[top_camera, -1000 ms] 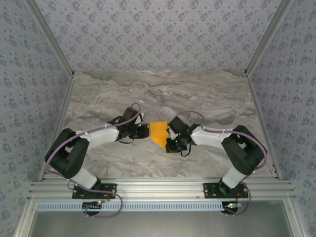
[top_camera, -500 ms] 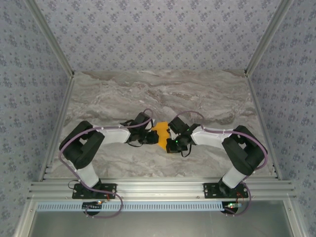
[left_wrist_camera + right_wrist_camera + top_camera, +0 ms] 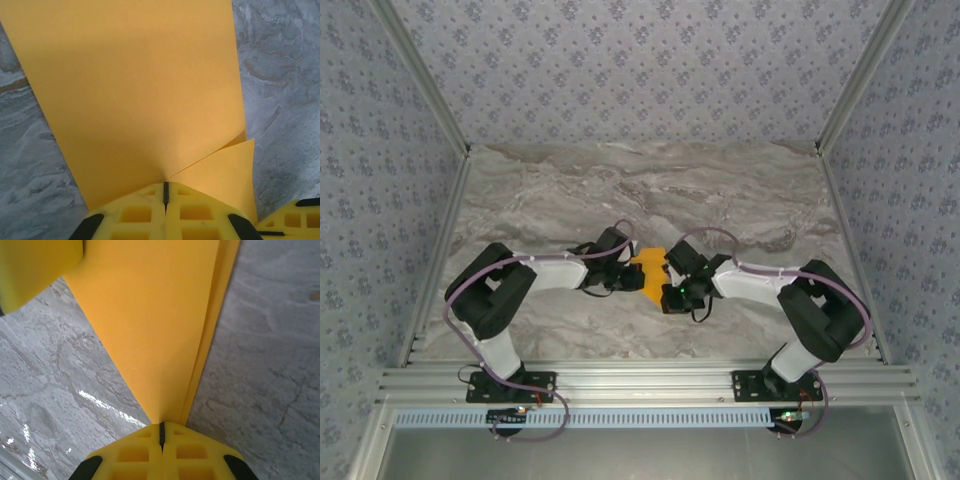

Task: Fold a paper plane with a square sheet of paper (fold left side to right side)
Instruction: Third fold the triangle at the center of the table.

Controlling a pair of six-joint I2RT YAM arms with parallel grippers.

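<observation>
The square sheet of paper [image 3: 648,266] is orange-yellow and sits mid-table between the two grippers, partly doubled over. My left gripper [image 3: 628,272] is shut on its left part. In the left wrist view the jaws [image 3: 165,185] pinch the sheet [image 3: 135,85], and a lower layer [image 3: 225,172] peeks out to the right. My right gripper [image 3: 663,284] is shut on the sheet's near right corner. In the right wrist view its jaws [image 3: 161,429] hold two stacked layers of paper [image 3: 160,315]. There is no finished paper plane yet.
Grey marbled tabletop [image 3: 740,200] lies all round the paper. Patterned walls and metal rails [image 3: 640,378] close the workspace in. The two grippers are almost touching: the right one's finger [image 3: 295,220] shows in the left wrist view, and the left one's finger [image 3: 35,265] in the right wrist view.
My left arm has swung right, carrying the paper's left side over toward the right gripper. The paper now looks narrower from above. The right gripper has barely shifted.
</observation>
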